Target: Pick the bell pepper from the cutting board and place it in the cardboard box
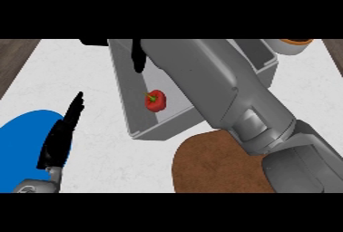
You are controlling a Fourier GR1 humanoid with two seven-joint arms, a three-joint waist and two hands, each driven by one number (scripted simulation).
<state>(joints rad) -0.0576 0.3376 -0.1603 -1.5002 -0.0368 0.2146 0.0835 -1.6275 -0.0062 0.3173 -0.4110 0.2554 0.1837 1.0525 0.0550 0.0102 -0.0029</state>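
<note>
One bell pepper (155, 100) lies inside the box (163, 130); right hand (137, 58) just beyond, fingers straight, apart, empty. Placement judged done; next, withdraw.

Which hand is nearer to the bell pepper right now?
Right. The right hand is over the box's far end, just beyond the bell pepper lying inside it. The left hand rests outside the box, to the pepper's left, by the blue plate.

one red bell pepper (155, 100), one grey box (127, 106), one brown cutting board (208, 170), one blue disc (20, 145), one orange-topped white thingy (295, 45), two black hands, left hand (59, 140) and right hand (137, 56)
</note>
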